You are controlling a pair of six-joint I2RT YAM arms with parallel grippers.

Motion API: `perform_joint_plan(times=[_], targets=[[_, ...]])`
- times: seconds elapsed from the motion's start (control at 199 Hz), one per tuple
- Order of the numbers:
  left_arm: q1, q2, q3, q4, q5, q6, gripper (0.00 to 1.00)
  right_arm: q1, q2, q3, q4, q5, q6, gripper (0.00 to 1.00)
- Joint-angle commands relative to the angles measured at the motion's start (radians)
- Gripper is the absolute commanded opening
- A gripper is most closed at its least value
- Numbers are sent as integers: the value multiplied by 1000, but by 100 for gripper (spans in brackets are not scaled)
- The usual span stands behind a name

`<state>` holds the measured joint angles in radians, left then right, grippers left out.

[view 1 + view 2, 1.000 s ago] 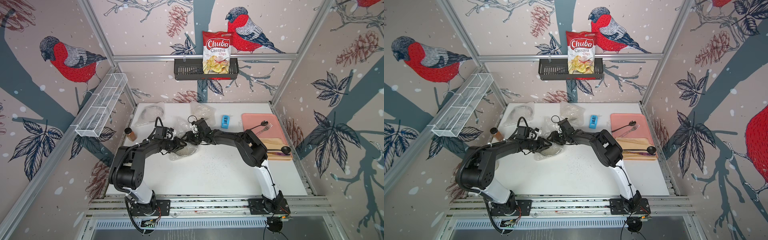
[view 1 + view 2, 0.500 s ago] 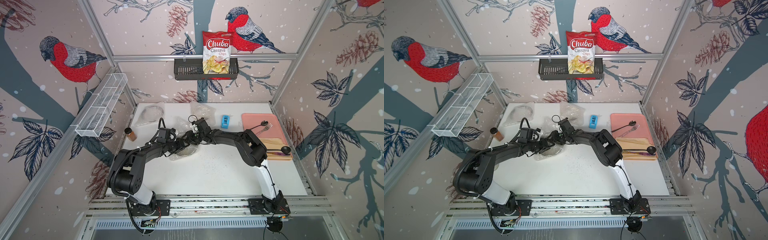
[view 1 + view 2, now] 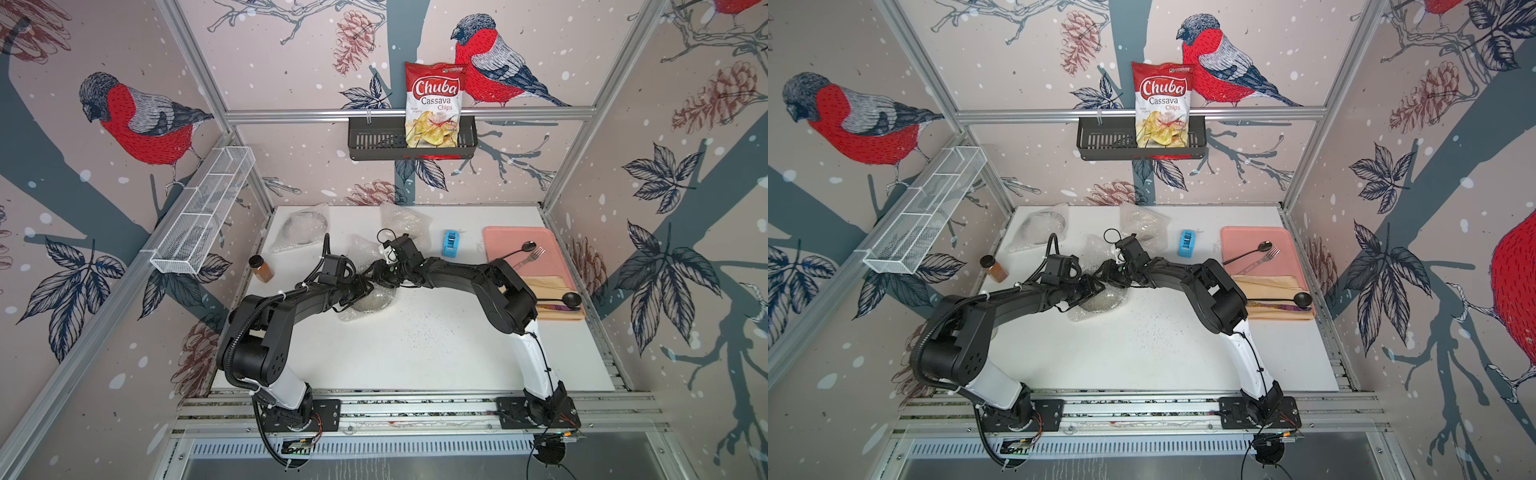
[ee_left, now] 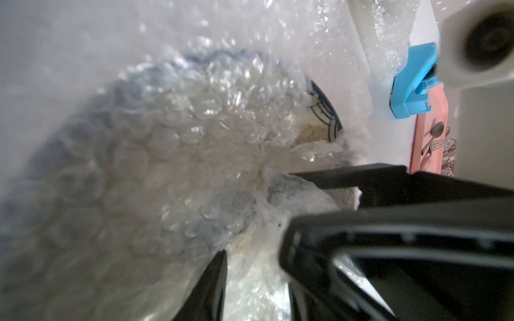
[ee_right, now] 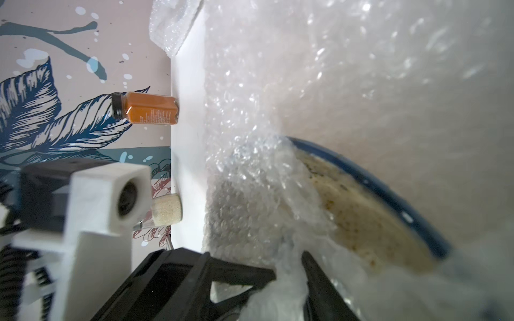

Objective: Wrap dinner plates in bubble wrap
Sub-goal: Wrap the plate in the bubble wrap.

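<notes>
Your left gripper (image 4: 256,212) and right gripper (image 5: 289,264) are each part open at the wrap (image 4: 194,125) folded over the plate (image 5: 361,211) at the middle of the desk (image 3: 415,345), seemingly to draw it closed across the bare rim.

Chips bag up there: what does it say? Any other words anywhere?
"Chuba": red chips bag in the black wall basket.
"Cassava Chips": same bag.
Small print on the bag: too small to read.
Orange spice jar label: blurred, unreadable.
</notes>
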<state>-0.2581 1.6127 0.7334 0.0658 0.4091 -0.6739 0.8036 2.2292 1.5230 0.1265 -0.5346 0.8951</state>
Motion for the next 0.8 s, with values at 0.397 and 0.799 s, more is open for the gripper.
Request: perform_joint_plan(times=[0.397,0.799], targets=[[0,46,2,-30,-63,-2,13,-103,-68,46,5,-21,-264,50],[5,25,-14,-45,-63,-2,11,-202,180,433,-253,-82,-715,50]])
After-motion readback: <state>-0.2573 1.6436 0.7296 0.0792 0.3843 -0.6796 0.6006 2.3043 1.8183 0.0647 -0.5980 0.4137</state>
